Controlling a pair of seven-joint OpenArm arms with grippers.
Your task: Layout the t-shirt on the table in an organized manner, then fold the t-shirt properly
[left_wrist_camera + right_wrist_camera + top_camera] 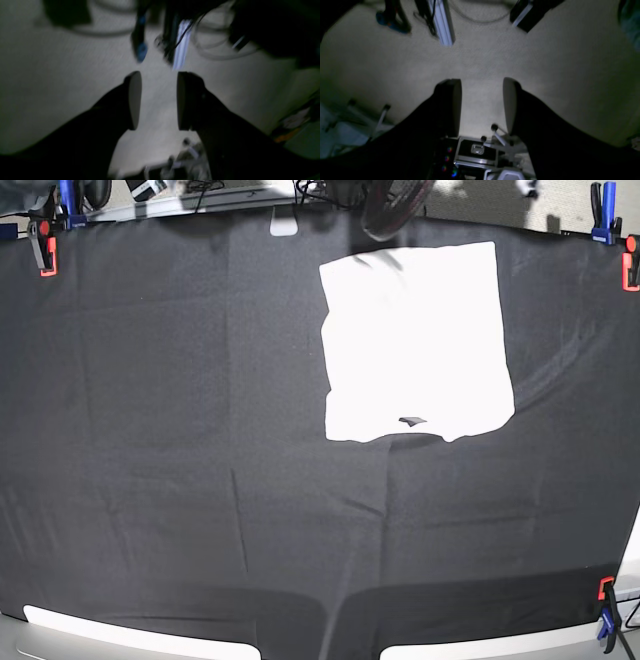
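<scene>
The t-shirt (415, 340) lies on the table (150, 430) as a plain white, roughly square flat shape, toward the back and right of the middle. Its near edge is slightly wavy, with a small dark mark. Neither arm shows in the base view. In the left wrist view my left gripper (158, 85) is open with nothing between its fingers, over pale carpet, and the picture is blurred. My right gripper (481, 86) is open and holds nothing, also over pale carpet. No wrist view shows the t-shirt or the table.
Orange-and-blue clamps (42, 248) (603, 215) (606, 610) hold the black cloth at the table's edges. Below the grippers lie cables, an aluminium bar (443, 22), a blue tool (390, 21) and a black box with coloured lights (470, 152).
</scene>
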